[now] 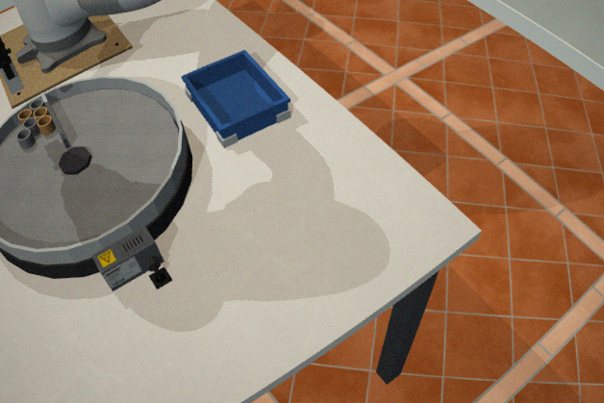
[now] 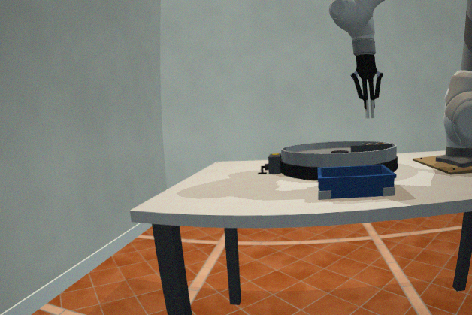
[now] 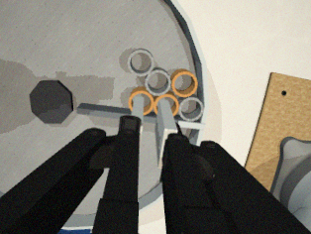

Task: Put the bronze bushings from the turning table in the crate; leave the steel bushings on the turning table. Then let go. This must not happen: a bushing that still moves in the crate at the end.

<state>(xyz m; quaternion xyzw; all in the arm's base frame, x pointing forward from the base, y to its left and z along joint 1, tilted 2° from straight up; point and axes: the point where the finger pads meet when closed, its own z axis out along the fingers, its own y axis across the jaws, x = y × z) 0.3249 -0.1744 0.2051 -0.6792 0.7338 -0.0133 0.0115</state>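
The turning table [image 1: 132,134] [image 2: 335,159] [image 3: 89,35] carries three bronze and three steel bushings, upright in a cluster by the divider bar and rim. One bronze bushing [image 1: 46,128] [image 3: 131,103] is nearest the hub, another [image 3: 176,106] is beside it, and the third [image 3: 184,72] is near the rim. One steel bushing [image 1: 26,142] [image 3: 130,62] is farthest from the bar, another [image 3: 148,82] is mid-cluster, and the third [image 3: 201,109] is in the rim corner. My gripper [image 2: 369,116] [image 3: 149,113] is partly open and empty, high above the table. The blue crate [image 1: 256,124] [image 2: 355,186] shows no bushings inside.
The divider bar [image 1: 58,124] [image 3: 104,109] runs from near the dark hub [image 1: 75,160] [image 3: 51,101] to the raised rim. A drive box [image 1: 124,265] [image 2: 274,164] sticks out from the turning table's side. The arm's base stands on a tan board [image 1: 48,81] [image 3: 267,114].
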